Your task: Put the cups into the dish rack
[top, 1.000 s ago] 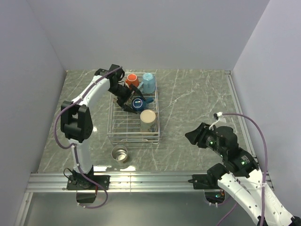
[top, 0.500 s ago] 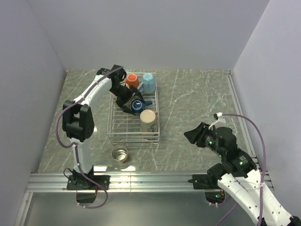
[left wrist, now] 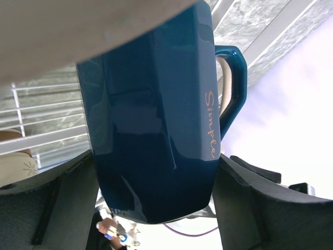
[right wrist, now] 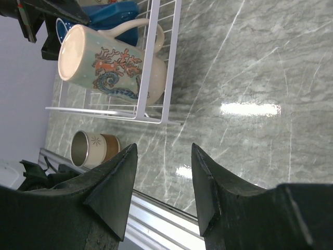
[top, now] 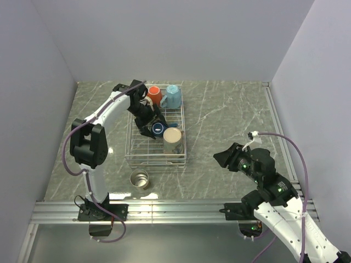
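Observation:
The dish rack [top: 156, 163] stands at centre left. In it are an orange mug [top: 154, 94] and a light blue mug [top: 173, 96] at the far end, and a beige patterned mug [top: 173, 140] near the front right. My left gripper [top: 151, 125] is shut on the dark blue mug [top: 159, 128] and holds it inside the rack, just behind the beige mug. In the left wrist view the dark blue mug [left wrist: 156, 130] fills the space between the fingers. The steel mug [top: 139, 178] stands on the table in front of the rack. My right gripper [top: 224, 159] is open and empty. A white mug shows partly behind my left gripper, beside the orange mug.
The right wrist view shows the beige mug [right wrist: 109, 67], the rack's corner [right wrist: 169, 78], the steel mug [right wrist: 96, 148] and the right gripper [right wrist: 164, 172] over bare marble. A metal rail runs along the table's near edge. Walls stand on three sides.
My left gripper has moved the dark blue mug a little nearer, toward the beige mug, and turned it. The right arm has barely moved.

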Robot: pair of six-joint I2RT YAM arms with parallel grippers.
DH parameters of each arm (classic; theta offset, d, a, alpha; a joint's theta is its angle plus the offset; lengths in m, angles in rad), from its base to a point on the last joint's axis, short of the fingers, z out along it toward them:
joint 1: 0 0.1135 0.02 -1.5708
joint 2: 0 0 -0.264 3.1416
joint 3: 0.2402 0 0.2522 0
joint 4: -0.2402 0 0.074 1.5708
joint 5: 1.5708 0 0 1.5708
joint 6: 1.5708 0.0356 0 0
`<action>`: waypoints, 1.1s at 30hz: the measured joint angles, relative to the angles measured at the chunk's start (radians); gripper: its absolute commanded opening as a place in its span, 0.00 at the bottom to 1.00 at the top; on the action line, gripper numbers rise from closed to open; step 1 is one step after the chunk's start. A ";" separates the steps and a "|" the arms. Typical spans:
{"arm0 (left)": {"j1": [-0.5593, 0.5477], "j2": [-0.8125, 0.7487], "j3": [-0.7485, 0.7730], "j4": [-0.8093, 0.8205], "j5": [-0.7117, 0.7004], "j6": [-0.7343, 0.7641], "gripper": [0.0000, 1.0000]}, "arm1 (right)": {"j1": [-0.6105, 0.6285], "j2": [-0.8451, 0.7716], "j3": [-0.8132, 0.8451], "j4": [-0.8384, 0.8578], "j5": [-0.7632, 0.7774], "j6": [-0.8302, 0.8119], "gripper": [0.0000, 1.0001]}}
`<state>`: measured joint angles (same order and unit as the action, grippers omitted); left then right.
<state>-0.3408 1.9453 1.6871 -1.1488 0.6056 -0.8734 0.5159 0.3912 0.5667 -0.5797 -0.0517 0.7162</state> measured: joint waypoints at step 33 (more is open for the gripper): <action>-0.009 -0.006 0.012 -0.040 0.004 -0.012 0.99 | 0.000 -0.024 -0.020 0.011 -0.035 -0.023 0.53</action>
<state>-0.3496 1.9396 1.6993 -1.1893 0.6094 -0.8852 0.5159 0.3668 0.5468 -0.5690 -0.0864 0.6937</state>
